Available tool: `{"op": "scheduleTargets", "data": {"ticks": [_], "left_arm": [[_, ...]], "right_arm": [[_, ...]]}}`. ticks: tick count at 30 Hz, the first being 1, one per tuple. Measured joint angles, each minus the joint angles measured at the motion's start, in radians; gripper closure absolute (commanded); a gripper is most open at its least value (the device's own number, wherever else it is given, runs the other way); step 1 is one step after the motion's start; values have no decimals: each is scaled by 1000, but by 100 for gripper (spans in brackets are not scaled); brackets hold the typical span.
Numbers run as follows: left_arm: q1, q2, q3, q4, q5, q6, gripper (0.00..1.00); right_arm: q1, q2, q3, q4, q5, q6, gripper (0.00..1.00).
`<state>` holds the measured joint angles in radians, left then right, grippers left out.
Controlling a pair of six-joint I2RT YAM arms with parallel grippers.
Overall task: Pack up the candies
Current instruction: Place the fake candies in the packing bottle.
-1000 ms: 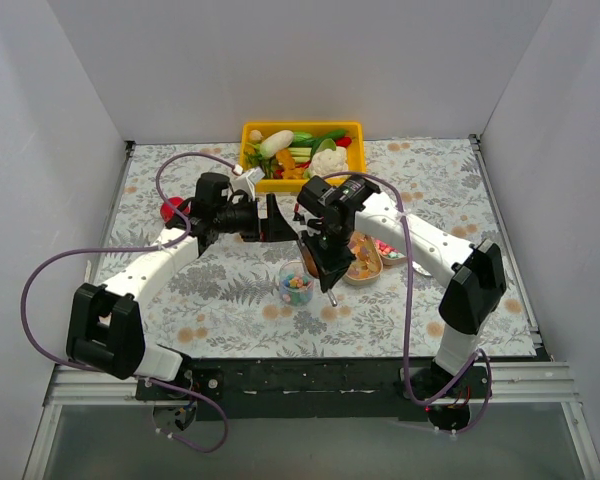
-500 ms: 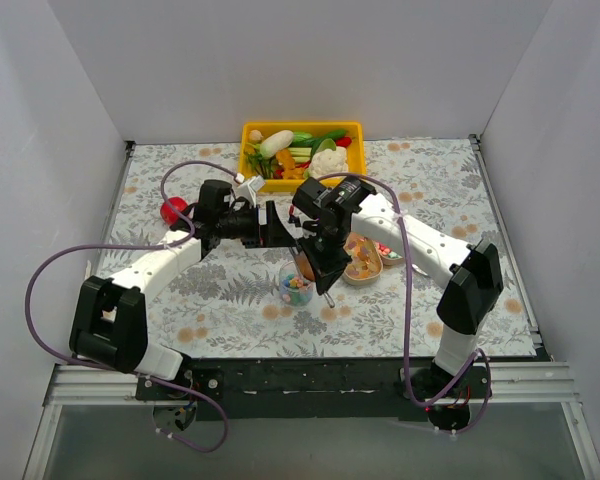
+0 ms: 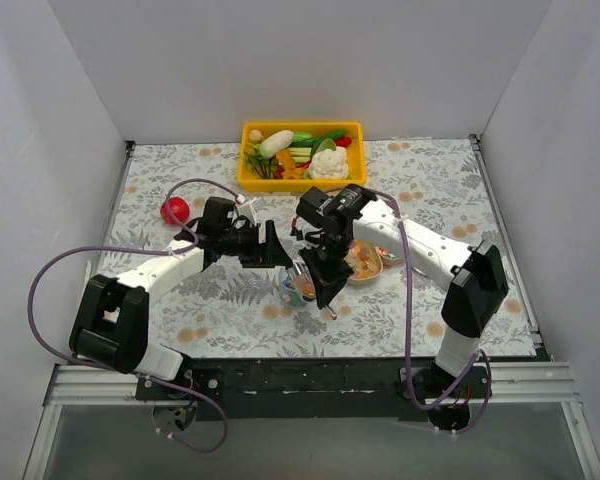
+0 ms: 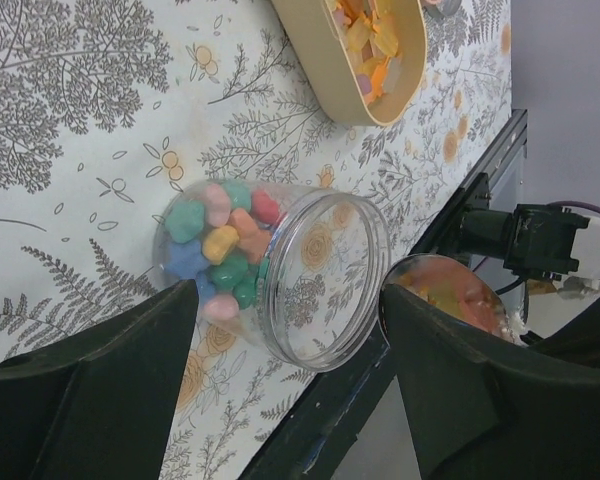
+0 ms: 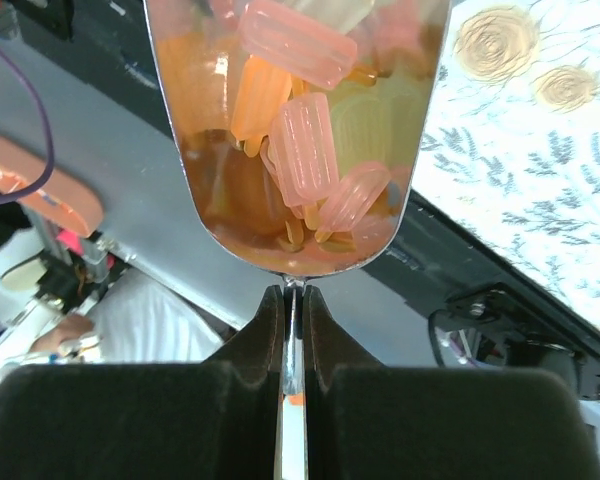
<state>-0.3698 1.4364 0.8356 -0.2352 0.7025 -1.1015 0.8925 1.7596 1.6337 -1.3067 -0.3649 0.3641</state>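
Just beside a clear jar [image 4: 310, 300] of pastel candies [image 4: 220, 245], the right gripper [image 5: 292, 300] pinches a spoon [image 5: 195, 140] heaped with pink and orange candies [image 5: 302, 150]; the left gripper [image 4: 288, 300] gapes wide just short of the jar, a beige bowl [image 4: 315, 70] near it.

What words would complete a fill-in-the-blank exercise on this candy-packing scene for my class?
1. The right gripper is ____ on the handle of the metal scoop, which is loaded with candies.
2. The left gripper is ____, with the clear jar just beyond its fingertips.
3. The toy vegetables lie in a ____ bin at the far edge.
4. The ball beside the left arm is ____.

Missing words: shut; open; yellow; red.
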Motion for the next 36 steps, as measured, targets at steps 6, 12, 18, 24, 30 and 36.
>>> {"op": "scheduleTargets", "data": {"ticks": [6,12,18,24,30,36], "left_arm": [[-10,0,-43,7,-8,-6,27],[-10,-1,-48,15,-41,-6,23],[-10,-11,-14,20,-89,-5,21],[-10,-43,11,30,-161,-4,18],[-10,-89,26,23,-289,-5,13],[-10,-127,64,18,-401,-3,10]], "right_arm": [[-1,-2,-54,2,-101,15,99],[-5,-1,-75,0,-209,26,99],[-26,4,-94,0,-298,27,99],[-70,39,-95,0,-347,24,99],[-124,74,-95,0,-393,18,99],[-146,99,-95,0,-481,14,99]]}}
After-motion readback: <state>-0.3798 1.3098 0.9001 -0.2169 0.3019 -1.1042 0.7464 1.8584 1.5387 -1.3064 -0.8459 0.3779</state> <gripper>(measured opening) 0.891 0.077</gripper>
